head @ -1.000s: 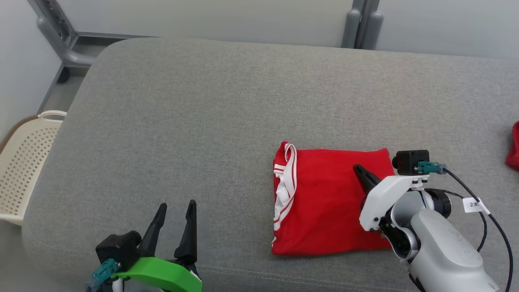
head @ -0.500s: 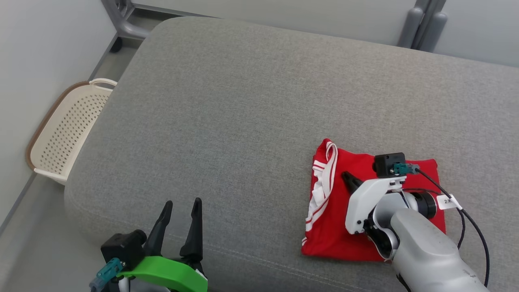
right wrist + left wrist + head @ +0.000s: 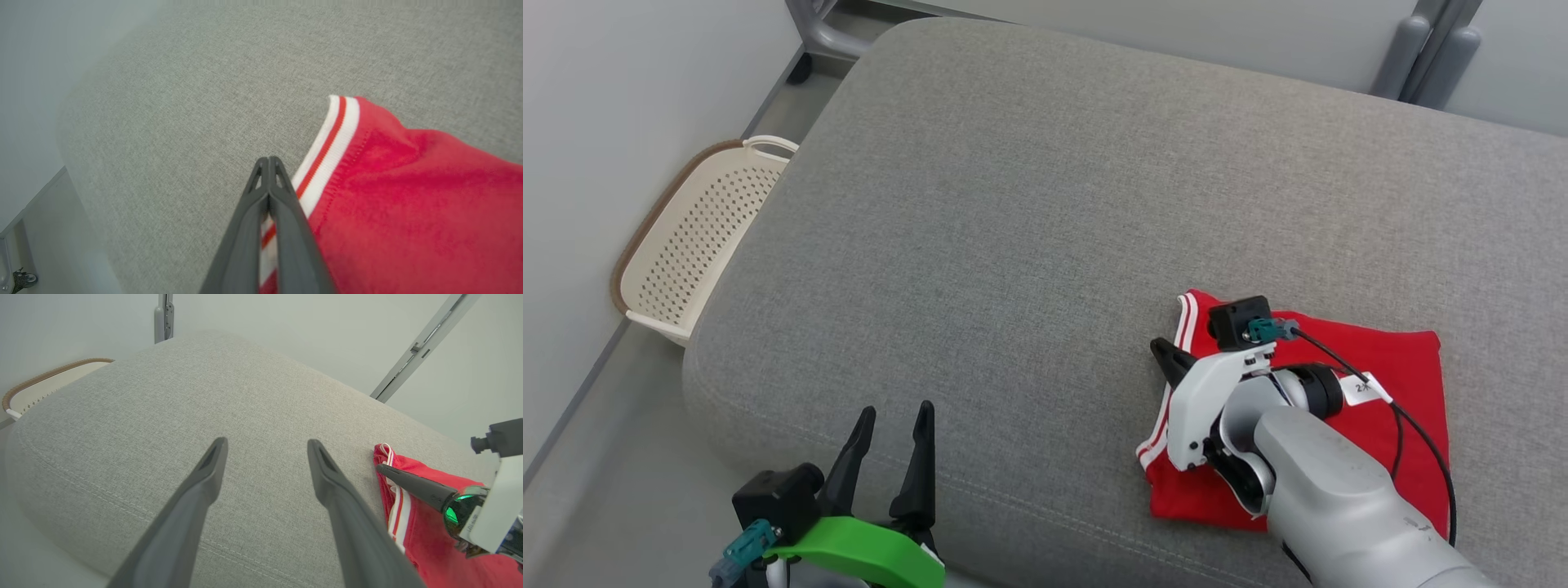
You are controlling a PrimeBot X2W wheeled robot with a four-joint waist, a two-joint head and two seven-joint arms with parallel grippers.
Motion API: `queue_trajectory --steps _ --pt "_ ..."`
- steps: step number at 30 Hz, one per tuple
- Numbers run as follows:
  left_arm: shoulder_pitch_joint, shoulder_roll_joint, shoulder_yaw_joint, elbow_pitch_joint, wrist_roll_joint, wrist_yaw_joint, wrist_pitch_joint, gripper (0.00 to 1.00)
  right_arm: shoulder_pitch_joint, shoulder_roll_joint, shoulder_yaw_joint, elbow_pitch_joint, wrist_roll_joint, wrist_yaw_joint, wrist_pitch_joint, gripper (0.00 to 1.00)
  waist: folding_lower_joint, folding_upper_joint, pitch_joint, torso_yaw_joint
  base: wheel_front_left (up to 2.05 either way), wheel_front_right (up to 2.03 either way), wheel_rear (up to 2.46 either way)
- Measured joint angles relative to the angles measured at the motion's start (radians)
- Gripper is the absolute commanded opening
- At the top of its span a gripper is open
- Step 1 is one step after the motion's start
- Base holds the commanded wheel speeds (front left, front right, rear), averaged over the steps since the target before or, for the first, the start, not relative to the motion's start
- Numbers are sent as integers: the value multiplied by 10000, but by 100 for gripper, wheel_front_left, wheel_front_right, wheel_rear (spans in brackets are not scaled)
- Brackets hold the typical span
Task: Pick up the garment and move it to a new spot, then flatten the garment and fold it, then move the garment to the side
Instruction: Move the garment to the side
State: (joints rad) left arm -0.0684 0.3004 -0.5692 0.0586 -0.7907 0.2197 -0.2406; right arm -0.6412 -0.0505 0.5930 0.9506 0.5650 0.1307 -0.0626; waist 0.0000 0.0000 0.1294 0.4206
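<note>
Pinched shut, seemingly empty, the right tool tops the folded red cloth garment; left tool spread, empty. Slide gently, keeping folds.

We read one marking: a small white paper tag wrapped round the thin black cable on the right arm carries a "2" followed by a character too small for us to make out.
</note>
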Motion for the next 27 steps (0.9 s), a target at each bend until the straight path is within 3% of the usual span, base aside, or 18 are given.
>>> queue_trajectory --steps 9,16,17,19,20,21,22,27 --pt "62 150 54 -42 -2 54 19 100 -591 -40 640 -477 871 2 -627 0 0 0 -188 -645 0 0 0" --pt "226 259 59 -219 -4 176 102 100 -825 -1187 430 -263 844 2 -949 0 0 0 -486 -1500 0 0 0" --pt "249 272 61 -240 -4 186 107 100 -826 -1350 372 -230 844 2 -976 7 0 0 -527 -1632 0 0 0" --pt "292 309 65 -282 -4 238 127 100 -822 -1710 272 -167 844 2 -972 46 0 0 -599 -1887 0 0 0" --pt "306 328 61 -314 -4 255 150 100 -809 -1881 224 -153 848 2 -968 46 0 0 -631 -2016 0 0 0" --pt "318 341 63 -347 -2 270 151 100 -789 -2029 180 -150 853 2 -961 80 0 0 -660 -2137 0 0 0" --pt "322 359 69 -374 -2 280 153 100 -756 -2176 140 -157 855 2 -961 100 0 0 -686 -2257 0 0 0" --pt "332 460 100 -499 -2 357 198 100 -276 -2763 -13 -290 988 2 -713 100 0 0 -766 -2721 0 0 0"
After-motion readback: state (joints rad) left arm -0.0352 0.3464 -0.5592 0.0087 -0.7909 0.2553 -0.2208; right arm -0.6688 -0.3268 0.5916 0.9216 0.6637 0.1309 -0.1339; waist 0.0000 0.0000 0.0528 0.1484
